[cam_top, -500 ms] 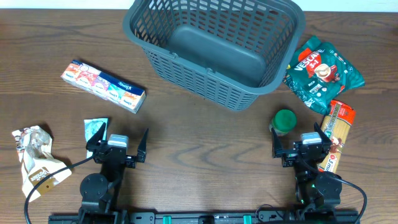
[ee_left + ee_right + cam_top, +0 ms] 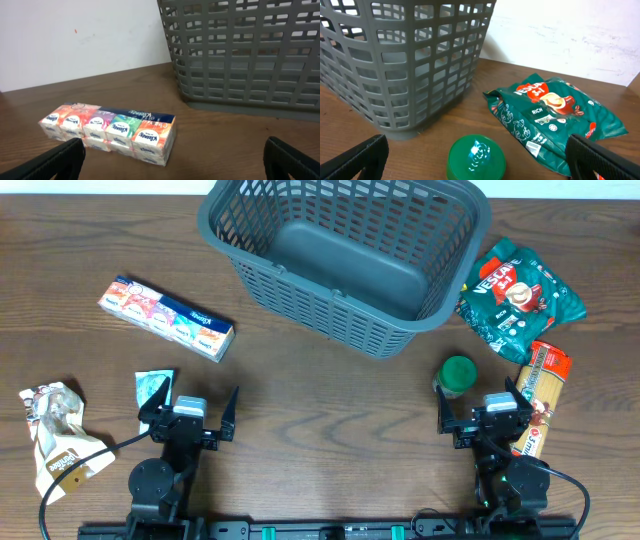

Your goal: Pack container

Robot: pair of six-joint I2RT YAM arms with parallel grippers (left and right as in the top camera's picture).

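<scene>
Container: the large dark grey slatted container [image 2: 320,305] stands upright at the top centre of the brown wooden surface [image 2: 320,420], well ahead of both arms, its solid base in full view.
Left gripper: the left gripper [image 2: 190,406] is raised at the near edge, jaws released and spread wide, gripping nothing.
Right gripper: the right gripper [image 2: 481,404] sits at the near right, jaws likewise spread, gripping nothing.
Left side: a long multipack of tissues [image 2: 165,318] lies left of the container, apart from it. A small teal sachet [image 2: 153,388] lies just beside the left gripper, and a crumpled wrapper [image 2: 58,440] lies at the far left.
Right side: a green-lidded jar [image 2: 457,372] stands just in front of the right gripper. A green coffee bag [image 2: 520,298] lies close beside the container's right wall. An orange pasta packet [image 2: 542,392] lies beside the right gripper.
</scene>
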